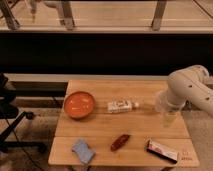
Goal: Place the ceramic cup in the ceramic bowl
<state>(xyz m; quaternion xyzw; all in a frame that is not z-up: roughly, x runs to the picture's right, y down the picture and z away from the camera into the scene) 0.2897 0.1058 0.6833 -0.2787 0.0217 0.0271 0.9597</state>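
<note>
The ceramic bowl (79, 104), wide and orange-red with a lighter glossy inside, sits on the left of the wooden table (145, 131). My gripper (167, 111) hangs from the white arm (192, 87) over the table's right side, far to the right of the bowl. A small pale cylindrical shape, which looks like the ceramic cup (169, 120), stands directly under the gripper near the table's right edge. I cannot make out whether the gripper is touching it.
A clear labelled bottle with a white cap (122, 106) lies between bowl and gripper. A dark red elongated item (120, 142), a blue cloth (83, 151) and a snack packet (162, 150) lie along the front. A black chair (12, 117) stands at the left.
</note>
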